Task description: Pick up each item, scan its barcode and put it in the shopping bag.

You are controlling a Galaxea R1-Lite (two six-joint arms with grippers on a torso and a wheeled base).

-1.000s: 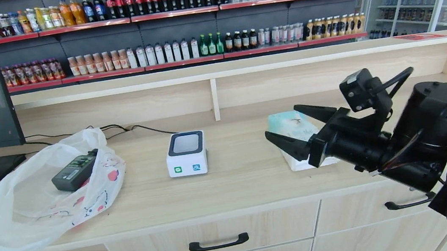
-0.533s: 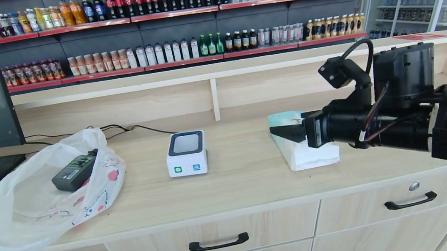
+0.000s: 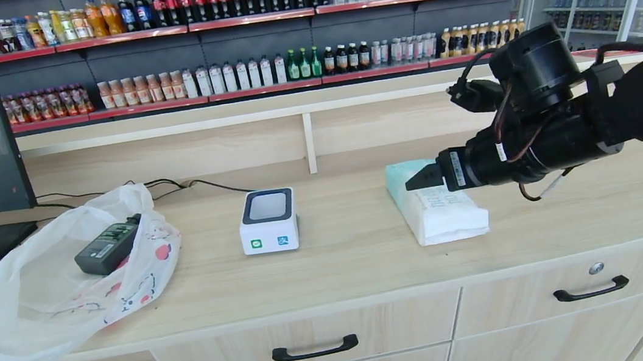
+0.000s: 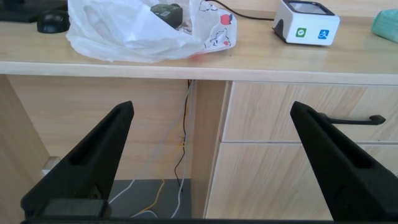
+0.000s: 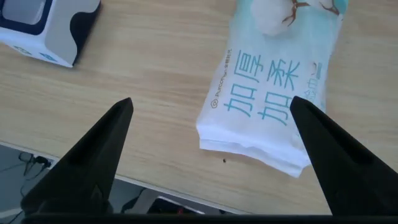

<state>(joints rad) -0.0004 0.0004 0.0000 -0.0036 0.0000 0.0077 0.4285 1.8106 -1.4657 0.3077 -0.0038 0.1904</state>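
Left claw [image 4: 211,107]: fingers standing wide apart, hanging lower than the front edge of the pale wooden surface [image 3: 356,262], facing the cabinet drawers [image 4: 298,118].

White plastic shopping bag [image 3: 36,301]: lying crumpled at the left end of the surface, mouth gaping, one fold drooping over the front edge. A dark grey boxy item [image 3: 107,246] is resting inside it.

White cube-shaped scanner [image 3: 268,221]: sitting mid-surface with its dark window facing up, well apart from the bag, with bare wood lying open on both sides.

White-and-teal soft tissue pack [image 3: 439,215]: lying flat to the right of the scanner. Its long axis is running from back to front, with the teal end pointing at the rear ledge and the white end stopping short of the front edge. Open surface is stretching away to its right.

Right claw [image 5: 208,107]: fingers spread wide, hovering over the pack and the bare wood beside it.

Change: the right arm has been lowering and turning its claw, which, earlier seen splayed in the head view, is now showing edge-on. The pack, scanner and bag are staying put.
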